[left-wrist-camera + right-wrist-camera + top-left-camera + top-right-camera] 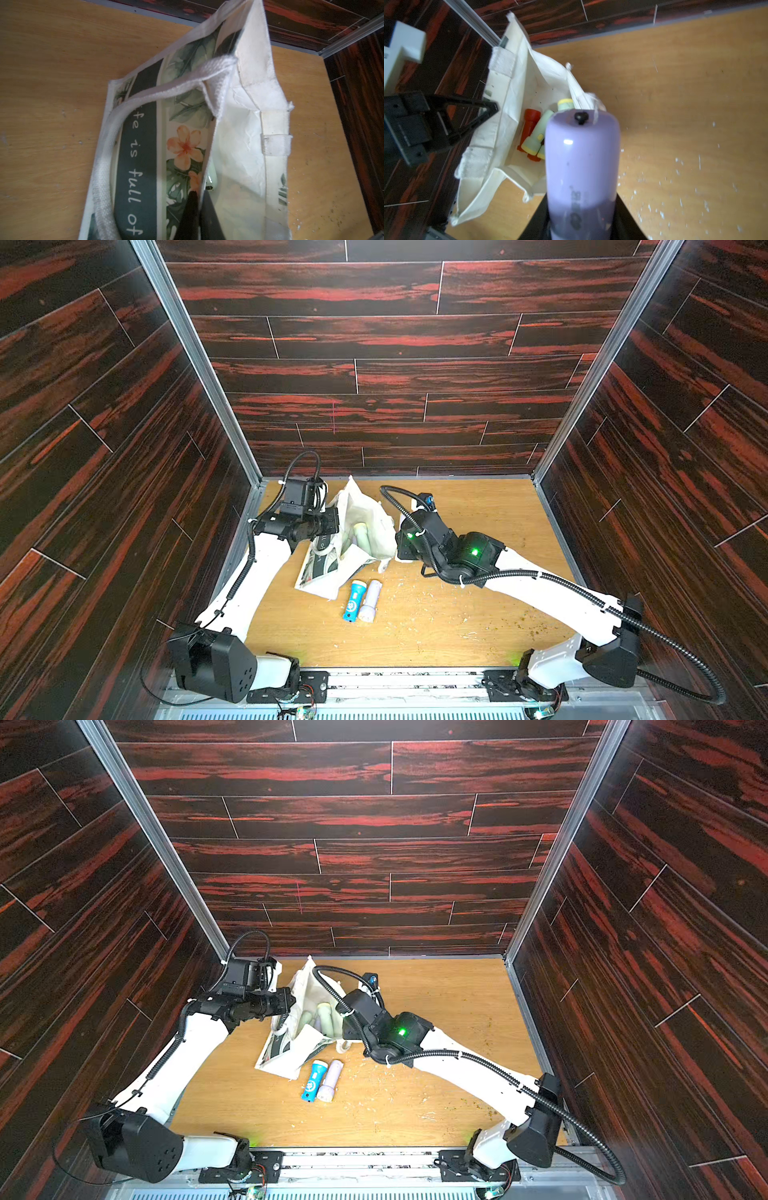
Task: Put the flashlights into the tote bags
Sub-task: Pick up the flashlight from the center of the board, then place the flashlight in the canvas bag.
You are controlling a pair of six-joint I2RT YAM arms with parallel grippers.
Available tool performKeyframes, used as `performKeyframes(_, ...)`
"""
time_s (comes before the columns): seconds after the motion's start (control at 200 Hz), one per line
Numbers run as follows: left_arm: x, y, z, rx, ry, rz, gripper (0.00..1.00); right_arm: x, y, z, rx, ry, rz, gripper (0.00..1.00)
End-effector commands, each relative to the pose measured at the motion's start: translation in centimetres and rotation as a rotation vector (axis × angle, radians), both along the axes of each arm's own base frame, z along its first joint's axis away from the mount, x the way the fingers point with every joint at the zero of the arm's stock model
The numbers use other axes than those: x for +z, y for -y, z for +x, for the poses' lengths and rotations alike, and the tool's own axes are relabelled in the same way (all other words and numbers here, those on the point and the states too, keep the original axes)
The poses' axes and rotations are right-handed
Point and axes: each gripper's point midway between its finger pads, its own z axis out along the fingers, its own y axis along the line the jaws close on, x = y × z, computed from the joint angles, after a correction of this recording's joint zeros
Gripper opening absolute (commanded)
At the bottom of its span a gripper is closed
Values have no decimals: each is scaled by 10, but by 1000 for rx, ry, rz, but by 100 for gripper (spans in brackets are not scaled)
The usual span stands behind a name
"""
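The left gripper [198, 194] pinches the tote bag [348, 506] by its rim, mid-frame in both top views. And the right gripper [581, 200] clamps a lilac flashlight [581, 149] near the open mouth, with a red flashlight [530, 124] lying inside. A blue flashlight [353, 600] lies just below the bag, lower centre.

Dark wall panels [374, 335], streaked red and black like wood grain, fill the top and both sides of both top views around me. Grey metal corner posts [197, 360] frame them. My worktop [478, 614] is pale wood, with white crumbs [409, 589] at lower centre.
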Motion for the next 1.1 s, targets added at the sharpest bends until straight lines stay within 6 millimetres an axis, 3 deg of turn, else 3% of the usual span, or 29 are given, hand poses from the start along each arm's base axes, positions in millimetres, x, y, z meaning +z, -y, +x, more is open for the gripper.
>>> performKeyframes(0.0,5,6,-2,-25,20,-36,0,11,-8,19,85,9,91,0)
performKeyframes(0.215,5,9,-2,-36,15,-50,0,21,-28,40,220,19,154,0)
performKeyframes(0.431,4,11,-3,-49,12,-56,0,6,-70,53,390,-47,156,0)
performKeyframes(0.631,5,11,-4,-56,12,-54,0,-8,-94,67,457,-70,119,0)
performKeyframes(0.837,8,11,-3,-50,17,-59,0,-41,-105,69,526,-105,54,0)
performKeyframes(1.097,20,15,3,-50,29,-87,0,-67,-109,67,574,-130,7,0)
